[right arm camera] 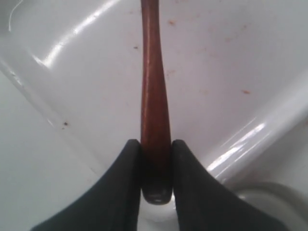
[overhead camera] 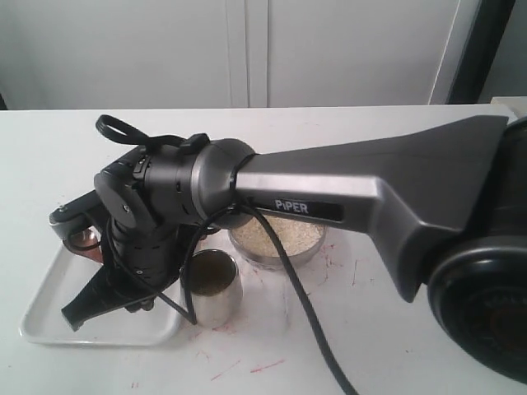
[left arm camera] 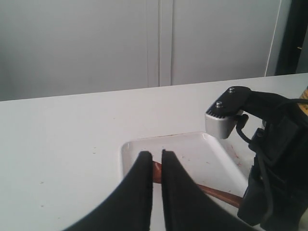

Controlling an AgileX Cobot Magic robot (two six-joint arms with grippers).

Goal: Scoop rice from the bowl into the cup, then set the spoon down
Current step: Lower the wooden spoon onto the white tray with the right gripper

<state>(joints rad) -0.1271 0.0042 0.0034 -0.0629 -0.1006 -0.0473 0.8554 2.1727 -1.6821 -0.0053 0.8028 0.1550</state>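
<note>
Over the white rectangular tray (right arm camera: 86, 72), inside its rim, my right gripper (right arm camera: 155, 143) clamps the reddish-brown wooden spoon (right arm camera: 154, 86); left gripper (left arm camera: 157, 154) nearly closed, empty.

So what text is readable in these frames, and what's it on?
"PiPER": white label on a dark strip along the right arm, seen in the exterior view.
No other text, number or sign shows in any of the three views.
</note>
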